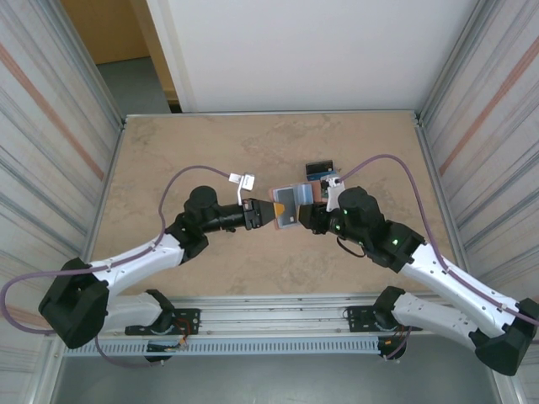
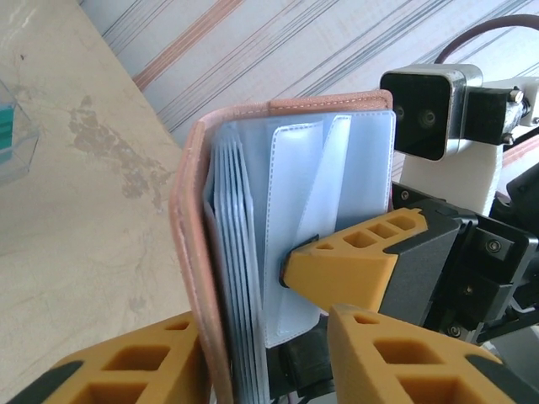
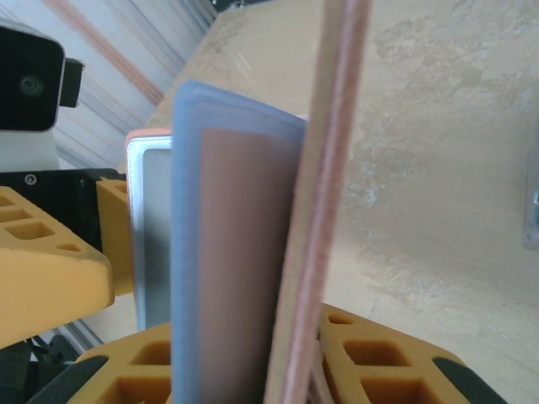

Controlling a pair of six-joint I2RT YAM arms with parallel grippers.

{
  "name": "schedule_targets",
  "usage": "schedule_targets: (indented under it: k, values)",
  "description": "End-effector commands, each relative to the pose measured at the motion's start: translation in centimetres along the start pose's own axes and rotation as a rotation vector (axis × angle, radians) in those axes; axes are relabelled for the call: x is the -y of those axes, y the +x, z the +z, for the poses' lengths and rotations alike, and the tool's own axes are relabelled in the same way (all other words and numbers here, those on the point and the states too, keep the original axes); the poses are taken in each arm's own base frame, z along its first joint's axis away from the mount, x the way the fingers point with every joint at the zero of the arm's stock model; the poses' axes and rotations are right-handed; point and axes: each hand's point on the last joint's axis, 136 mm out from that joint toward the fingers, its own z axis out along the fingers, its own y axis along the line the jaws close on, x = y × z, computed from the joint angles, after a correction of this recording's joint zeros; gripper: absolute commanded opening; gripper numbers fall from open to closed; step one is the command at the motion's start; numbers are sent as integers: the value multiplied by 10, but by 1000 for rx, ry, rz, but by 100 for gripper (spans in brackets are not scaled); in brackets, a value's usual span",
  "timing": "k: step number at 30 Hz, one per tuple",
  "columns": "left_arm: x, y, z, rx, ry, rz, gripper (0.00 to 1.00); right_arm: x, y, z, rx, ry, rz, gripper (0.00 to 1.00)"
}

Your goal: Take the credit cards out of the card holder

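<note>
Card holder (image 1: pixel 287 204) hangs open like a book above the table (image 1: pixel 194 143), near its middle, between the two arms. The right gripper (image 1: pixel 303 217) has closed down on one half. In the left wrist view one of its yellow fingers (image 2: pixel 345 265) presses flat on the pale blue inside panel, and its partner is hidden behind the pinkish leather. The left gripper (image 1: pixel 273 210) straddles the other half. Its fingers stand partly apart with the cover and the stack of clear sleeves (image 2: pixel 244 252) between them, and one finger lies against the leather. I cannot tell whether they truly pinch. I also cannot tell whether any cards sit in the sleeves. A teal card (image 2: pixel 6 118) stands in the clear stand (image 1: pixel 318 171) on the table just behind the right gripper.
</note>
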Motion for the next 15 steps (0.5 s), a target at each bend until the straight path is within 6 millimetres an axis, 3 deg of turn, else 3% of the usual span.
schedule_targets:
  k: [1, 6, 15]
  values:
    - [10, -8, 5, 7, 10, 64, 41, -21, -13, -10, 56, -106, 25, 0]
    - [8, -6, 8, -3, 6, 68, 39, -23, -14, -12, 62, -127, 31, 0]
    - [9, -2, 6, -21, -8, 92, 10, -20, -12, -10, 54, -103, 27, 0]
